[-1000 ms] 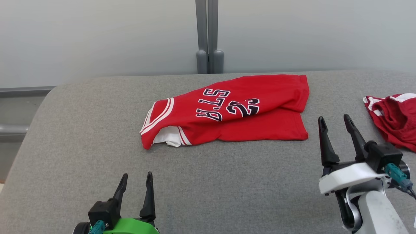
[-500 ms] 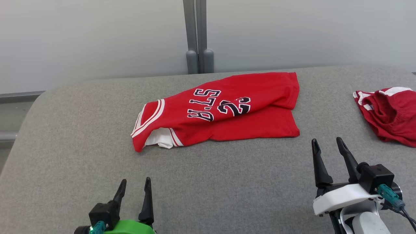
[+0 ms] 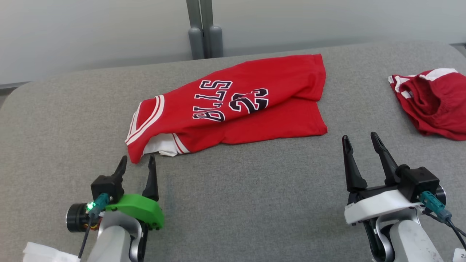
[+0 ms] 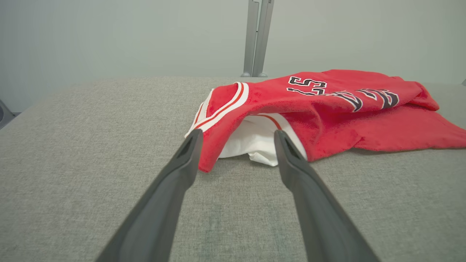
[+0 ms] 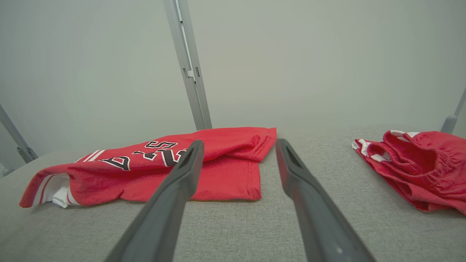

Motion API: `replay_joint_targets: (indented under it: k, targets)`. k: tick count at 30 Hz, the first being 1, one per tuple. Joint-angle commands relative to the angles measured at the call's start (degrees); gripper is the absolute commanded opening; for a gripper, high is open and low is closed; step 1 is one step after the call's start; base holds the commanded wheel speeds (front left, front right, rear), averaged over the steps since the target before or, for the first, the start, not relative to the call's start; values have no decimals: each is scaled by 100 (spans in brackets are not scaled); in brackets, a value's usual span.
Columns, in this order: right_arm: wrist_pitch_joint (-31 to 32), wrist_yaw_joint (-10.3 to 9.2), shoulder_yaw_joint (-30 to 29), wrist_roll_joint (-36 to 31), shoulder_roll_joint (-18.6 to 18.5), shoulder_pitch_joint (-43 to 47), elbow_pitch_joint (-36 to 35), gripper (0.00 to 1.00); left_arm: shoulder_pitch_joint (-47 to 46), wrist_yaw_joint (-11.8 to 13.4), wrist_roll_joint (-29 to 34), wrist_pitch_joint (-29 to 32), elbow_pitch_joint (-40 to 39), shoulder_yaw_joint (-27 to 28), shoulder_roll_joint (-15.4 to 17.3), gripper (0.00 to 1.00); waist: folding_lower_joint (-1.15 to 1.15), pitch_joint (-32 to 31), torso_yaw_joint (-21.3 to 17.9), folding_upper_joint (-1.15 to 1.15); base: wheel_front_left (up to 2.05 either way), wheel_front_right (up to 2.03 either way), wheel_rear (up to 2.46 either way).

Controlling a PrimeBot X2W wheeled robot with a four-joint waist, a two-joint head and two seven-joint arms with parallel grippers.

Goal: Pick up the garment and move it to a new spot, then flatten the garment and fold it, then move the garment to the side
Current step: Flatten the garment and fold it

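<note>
On the grey table [image 3: 233, 211] the red jersey [image 3: 255, 112] lies rumpled at the middle, its collar end to the left. Red shorts [image 3: 433, 105] lie well apart at the right. The right gripper [image 3: 359, 139] is held low near the jersey's hem corner, fingers pointing forward, spread wide and empty. The left gripper [image 3: 137, 162], likewise spread and empty, points at the collar corner, tips just beside it.

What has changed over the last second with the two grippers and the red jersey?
The left gripper has reached forward to the near left corner of the red jersey, jaws open and holding nothing. The right gripper has barely moved, also open. The whole picture shifted because the head camera moved. The red jersey and the other red garment lie as before; nothing was gripped.
</note>
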Motion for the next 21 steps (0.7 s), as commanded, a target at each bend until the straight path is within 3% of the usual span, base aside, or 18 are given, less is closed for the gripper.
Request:
replay_joint_targets:
  k: [1, 8, 10, 12, 14, 15, 21]
  targets:
    - [-16, -4, 3, -53, -10, -114, -51, 100, -262, 23, 51, 4, 200, 70, 94, 100, 0, 379, -295, 0, 0, 0, 0]
    - [-17, -4, -32, -93, -12, -265, -143, 100, -977, 94, 119, 5, 1202, 290, 260, 100, 0, 715, -585, 0, 0, 0, 0]
    - [-17, -4, -55, -98, -9, -280, -155, 100, -1106, 58, 129, 6, 1477, 303, 296, 81, 0, 749, -613, 0, 0, 0, 0]
    - [-17, -4, -80, -96, -9, -305, -160, 100, -1238, 56, 144, 5, 1649, 329, 320, 47, 0, 771, -625, 0, 0, 0, 0]
    - [-16, -4, -90, -97, -10, -332, -162, 100, -1332, 109, 166, 5, 1752, 387, 366, 29, 0, 788, -626, 0, 0, 0, 0]
    - [-16, -4, -82, -91, -9, -343, -167, 100, -1369, 130, 176, 5, 1789, 415, 382, 4, 0, 793, -622, 0, 0, 0, 0]
    - [-17, -4, -63, -58, -10, -330, -156, 100, -1386, 60, 232, 5, 1558, 500, 389, 0, 0, 729, -536, 0, 0, 0, 0]
